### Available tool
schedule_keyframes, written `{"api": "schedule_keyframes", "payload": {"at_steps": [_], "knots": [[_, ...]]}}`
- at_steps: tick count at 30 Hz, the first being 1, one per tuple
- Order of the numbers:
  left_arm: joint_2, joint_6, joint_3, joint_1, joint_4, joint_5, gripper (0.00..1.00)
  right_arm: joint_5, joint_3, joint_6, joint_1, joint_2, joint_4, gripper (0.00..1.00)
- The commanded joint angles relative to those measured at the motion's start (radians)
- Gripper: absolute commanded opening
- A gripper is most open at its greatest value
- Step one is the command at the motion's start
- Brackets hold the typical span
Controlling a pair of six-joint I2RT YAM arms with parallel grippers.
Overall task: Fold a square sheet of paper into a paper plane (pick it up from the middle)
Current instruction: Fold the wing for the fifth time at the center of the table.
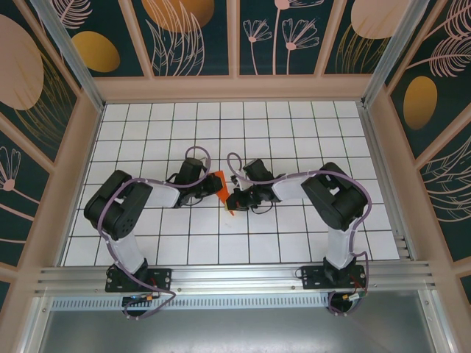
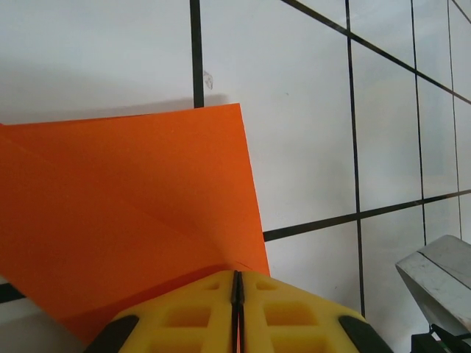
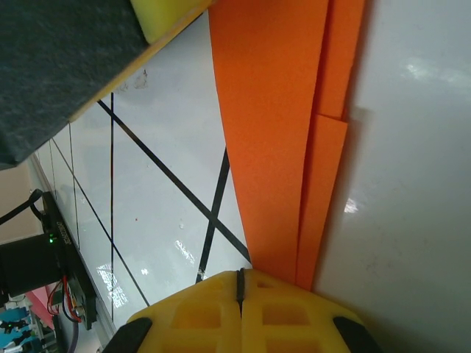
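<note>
Orange is the centre here: a thin, bright orange paper sheet (image 1: 219, 182), part-folded, stands up off the white grid-tiled desk (image 1: 294, 125) in the top cam. The left tool (image 1: 212, 193) comes at it from one side and the right tool (image 1: 235, 198) from the other, tips near each other w/ the sheet btwn them. A narrow orange end sticks out on the near side of the right tool.

Left wrist cam: left tool (image 2: 237, 294) is clenched, its yellow foam pads (image 2: 184, 316) pressed together w/ a thin orange line in the seam, so it's grasping the orange paper sheet (image 2: 132, 206). The sheet fans out ahead of the tool, mostly to its left, w/ faint creases. White desk (image 2: 309, 110) w/ black grid lines lies beyond. A grey angular part (image 2: 441, 272) sits to the tool's right; can't tell what it is.

Right wrist cam: right tool (image 3: 240, 294) is clenched, pads tight together. The orange paper sheet (image 3: 272, 110) runs straight ahead as a long folded strip of overlapping layers. Its near end meets the pad front just right of the seam; can't tell if it's nipped. Ahead-left, another yellow pad (image 3: 165, 15) under a dark grey body (image 3: 51, 66) meets the strip's edge. A black box w/ green light (image 3: 53, 239) sits well off to the tool's left.
</note>
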Motion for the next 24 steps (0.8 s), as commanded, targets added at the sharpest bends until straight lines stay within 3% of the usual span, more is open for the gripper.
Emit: {"api": "schedule_keyframes", "payload": {"at_steps": [1,14,24], "knots": [[0.036,-0.002,-0.009,-0.005,0.001,-0.053,0.12,0.112,-0.025,-0.035,-0.02,0.024,-0.065,0.05],[0.086,-0.033,-0.034,-0.005,-0.081,-0.143,0.1,0.056,-0.158,-0.071,-0.01,-0.078,-0.081,0.07],[0.095,-0.042,-0.038,-0.004,-0.092,-0.153,0.1,0.08,-0.206,-0.106,0.003,-0.114,-0.134,0.07]]}}
